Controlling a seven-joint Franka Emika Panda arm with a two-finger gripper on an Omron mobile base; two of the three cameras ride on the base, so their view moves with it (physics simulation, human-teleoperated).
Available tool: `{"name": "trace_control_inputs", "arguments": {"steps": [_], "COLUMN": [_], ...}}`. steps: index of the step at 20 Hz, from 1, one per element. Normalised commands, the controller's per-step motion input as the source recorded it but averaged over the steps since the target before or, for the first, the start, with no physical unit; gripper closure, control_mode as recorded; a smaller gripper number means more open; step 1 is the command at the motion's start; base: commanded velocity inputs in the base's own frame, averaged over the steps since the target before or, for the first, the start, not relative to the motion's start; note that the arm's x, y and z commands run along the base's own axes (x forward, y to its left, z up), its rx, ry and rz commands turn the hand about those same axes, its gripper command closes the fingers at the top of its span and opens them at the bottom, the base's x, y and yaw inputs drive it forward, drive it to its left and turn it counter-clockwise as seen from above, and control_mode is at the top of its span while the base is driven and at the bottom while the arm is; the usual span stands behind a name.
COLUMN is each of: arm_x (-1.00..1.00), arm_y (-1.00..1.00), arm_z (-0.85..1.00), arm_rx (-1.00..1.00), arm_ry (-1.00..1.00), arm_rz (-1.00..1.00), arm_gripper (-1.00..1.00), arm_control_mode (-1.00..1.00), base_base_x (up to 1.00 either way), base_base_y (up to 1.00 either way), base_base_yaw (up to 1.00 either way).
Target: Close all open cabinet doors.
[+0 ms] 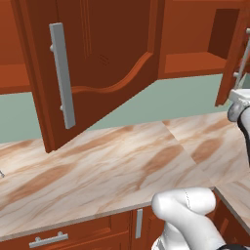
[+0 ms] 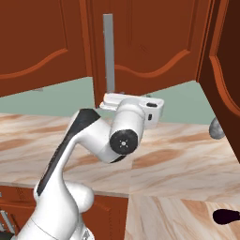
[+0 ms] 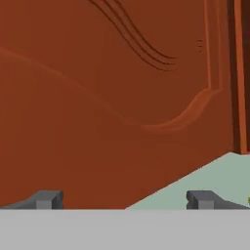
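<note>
Cabinet doors are hanging above a marbled surface (image 1: 122, 166). No writing or labels are showing anywhere. One open cabinet door (image 1: 93, 63) is swinging out over the surface, its grey bar handle (image 1: 62, 75) facing forward in the left base view. A second open door (image 1: 237, 53) is standing at the far right, beside an exposed shelf (image 1: 193, 61). The gripper (image 3: 124, 199) is sitting wide open, holding nothing, its fingertips (image 3: 46, 199) pointing at a door panel close ahead. Pale green wall (image 1: 185, 97) is showing beneath the cabinets. Drawer fronts (image 1: 49, 239) are lying under the surface's edge.
</note>
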Motion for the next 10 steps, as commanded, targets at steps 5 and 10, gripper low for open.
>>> {"name": "trace_control_inputs", "arguments": {"steps": [5, 10], "arm_x": [0.62, 0.56], "arm_y": [-0.03, 0.1], "arm_z": [0.01, -0.03], "arm_rx": [0.0, -0.03], "arm_ry": [0.0, -0.14], "arm_rz": [0.14, 0.04], "arm_gripper": [-1.0, -1.0], "arm_control_mode": [-1.0, -1.0], "base_base_x": [0.0, 0.0], "base_base_y": [0.0, 0.0], "base_base_yaw": [0.0, 0.0]}}
